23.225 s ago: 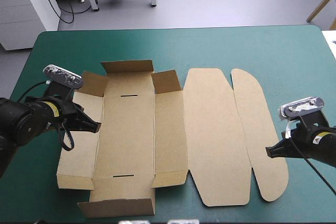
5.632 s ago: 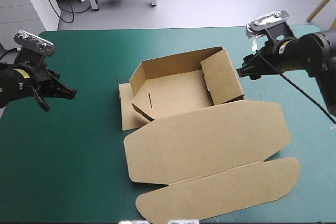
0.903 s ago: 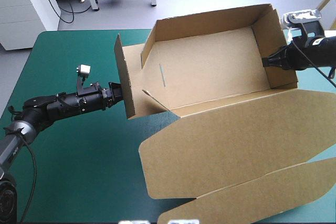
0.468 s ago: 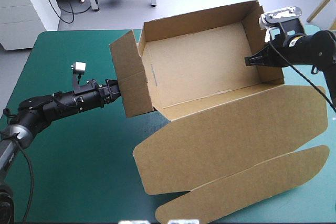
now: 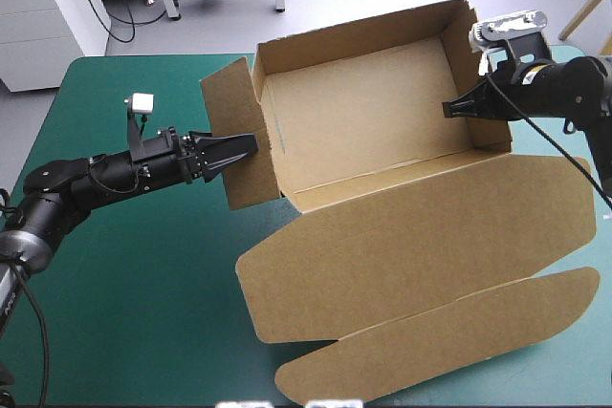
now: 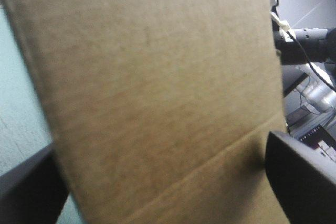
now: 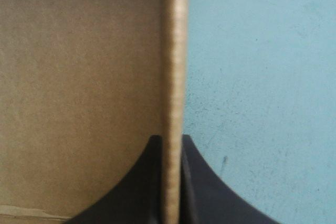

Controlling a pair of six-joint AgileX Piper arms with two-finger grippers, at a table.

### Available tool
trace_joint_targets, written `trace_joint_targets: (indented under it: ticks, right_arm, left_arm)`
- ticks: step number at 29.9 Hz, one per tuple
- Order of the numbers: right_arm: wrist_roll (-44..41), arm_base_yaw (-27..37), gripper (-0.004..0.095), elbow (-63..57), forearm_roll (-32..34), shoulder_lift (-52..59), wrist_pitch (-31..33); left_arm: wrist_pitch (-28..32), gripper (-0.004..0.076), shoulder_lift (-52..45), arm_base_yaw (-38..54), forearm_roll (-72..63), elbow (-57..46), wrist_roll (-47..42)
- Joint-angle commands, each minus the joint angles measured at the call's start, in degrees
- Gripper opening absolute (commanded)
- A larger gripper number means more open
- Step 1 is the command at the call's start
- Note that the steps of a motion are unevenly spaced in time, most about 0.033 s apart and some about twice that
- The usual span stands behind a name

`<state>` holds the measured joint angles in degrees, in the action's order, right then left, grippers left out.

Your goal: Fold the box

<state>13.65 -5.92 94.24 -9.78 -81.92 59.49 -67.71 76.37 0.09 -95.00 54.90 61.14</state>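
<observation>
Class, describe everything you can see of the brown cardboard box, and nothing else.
The brown cardboard box is an open tray of plain board, tipped up over the teal-green table cover, its inside showing. Long walls and the right end wall stand raised; the left end flap splays outward. The lid is held up off the table, slanting toward its near edge, ending in a rounded tuck flap. The right gripper is shut on the right end wall; the left flap sits between the fingers of the open left gripper.
</observation>
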Motion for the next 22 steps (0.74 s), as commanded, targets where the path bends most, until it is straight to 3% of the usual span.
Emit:
trace_joint_targets:
  ticks: [1,9,14,22]
  right_arm:
    - [-0.6,-1.0,-0.0015,1.5,-1.6,2.1,-4.3]
    - [-3.2,-5.1,-0.0015,1.5,0.5,2.1,-6.8]
    - [-4.7,-6.7,-0.0011,1.5,1.4,2.1,-9.6]
    - [-11.9,-12.2,-0.0008,1.5,11.1,2.1,-14.6]
  left_arm:
    - [-5.4,0.07,-1.9,-2.4,-4.0,3.6,0.2]
    - [-1.6,0.07,-1.9,-6.0,-2.9,7.3,-0.2]
    - [9.1,0.07,-1.9,-8.0,8.8,10.1,-7.5]
    - [22.3,0.0666,-1.8,-12.6,23.3,15.9,-15.6]
